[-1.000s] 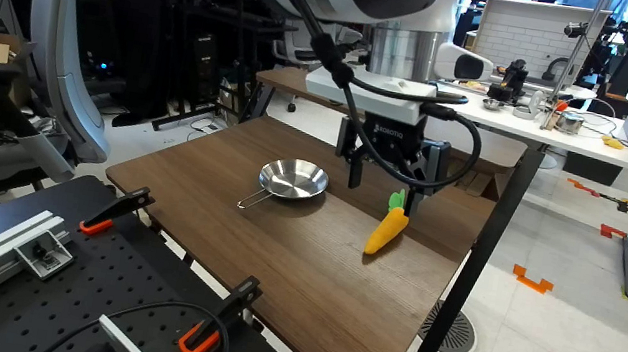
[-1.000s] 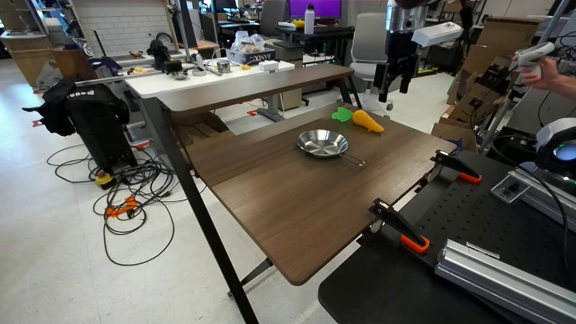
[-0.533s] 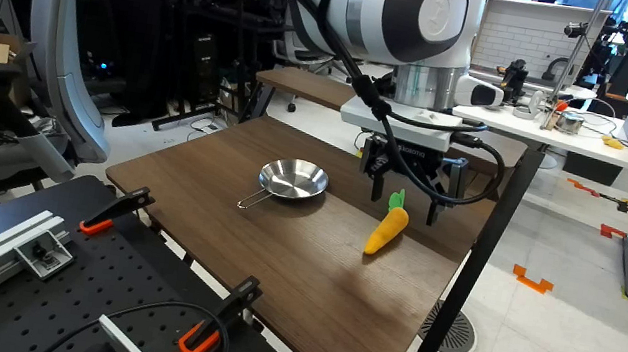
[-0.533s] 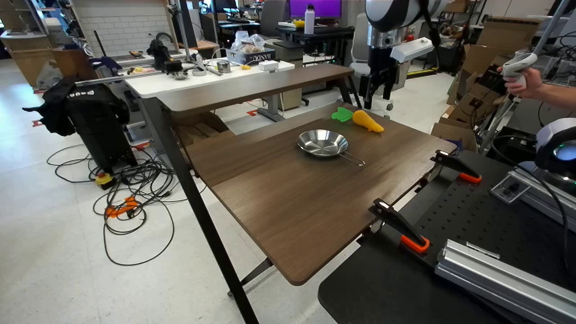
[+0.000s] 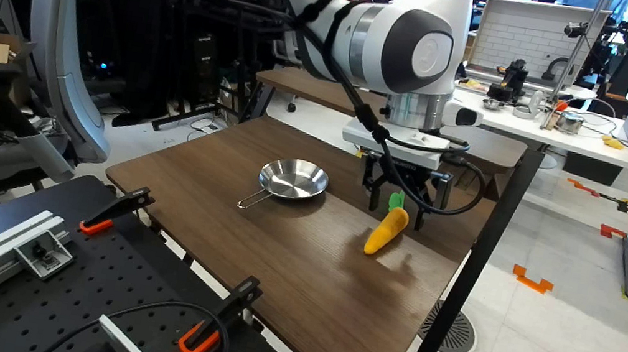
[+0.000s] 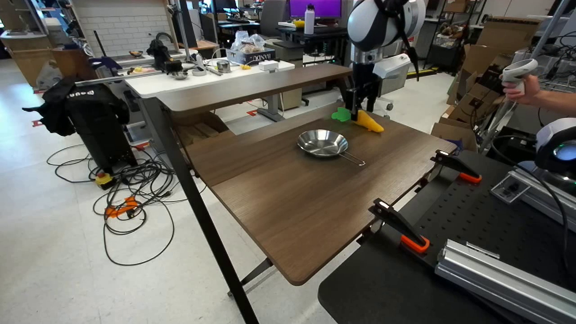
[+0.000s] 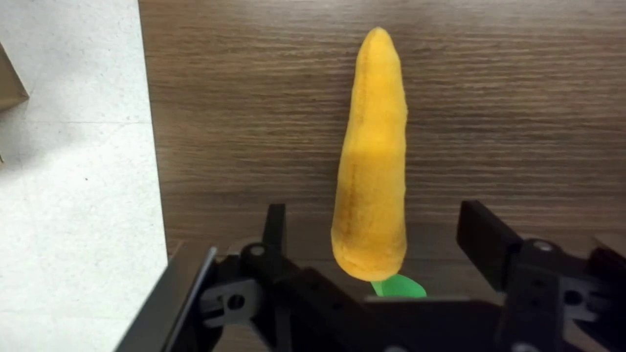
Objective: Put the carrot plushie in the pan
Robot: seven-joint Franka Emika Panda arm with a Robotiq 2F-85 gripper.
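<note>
The carrot plushie (image 5: 385, 235) lies on the wooden table, its yellow-orange body tapering away from a green leafy top. It also shows in an exterior view (image 6: 370, 122) and in the wrist view (image 7: 373, 146). My gripper (image 5: 396, 217) is open just above its thick end, near the leaves. In the wrist view the open fingers (image 7: 372, 215) stand on either side of the thick end with gaps on both sides; part of the leaves is hidden by the gripper. The shiny silver pan (image 5: 293, 179) stands apart from the carrot, empty, and shows in an exterior view (image 6: 322, 143). It is out of the wrist view.
The brown table (image 5: 300, 262) borders a black perforated bench (image 5: 106, 294) with orange-tipped clamps (image 5: 222, 319). A raised brown shelf (image 6: 261, 87) runs along the table's far side. A person's hand holds a white controller (image 6: 517, 74) beside the bench.
My gripper has come down and over to the carrot's thick end, its fingers now low on either side of it. It has begun to close. The carrot and the pan have not moved.
</note>
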